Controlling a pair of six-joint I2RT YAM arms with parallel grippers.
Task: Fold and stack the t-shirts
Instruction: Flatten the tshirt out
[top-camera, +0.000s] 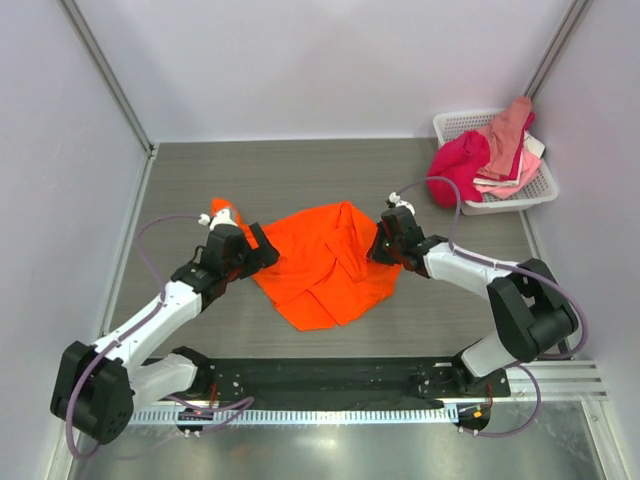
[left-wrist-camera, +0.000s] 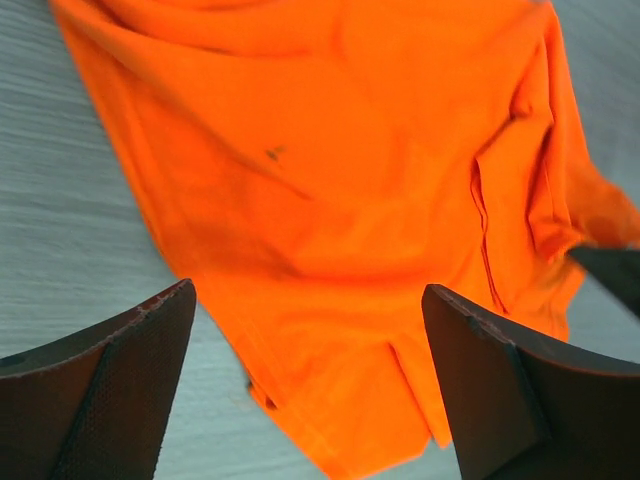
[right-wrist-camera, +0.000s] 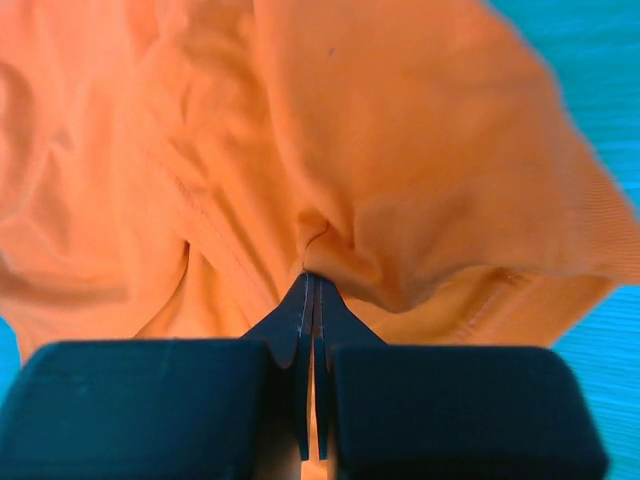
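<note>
Orange t-shirt on the table, one fold tight between right jaws, left jaws wide apart.

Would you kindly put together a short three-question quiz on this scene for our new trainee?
1. True or false: the right gripper is shut on the orange t-shirt.
2. Multiple choice: the left gripper is A) open over the shirt, B) shut on a sleeve, C) shut on nothing.
3. Short answer: what holds the magenta and pink t-shirts?
Key: 1 true; 2 A; 3 the white basket at the far right of the table.
</note>
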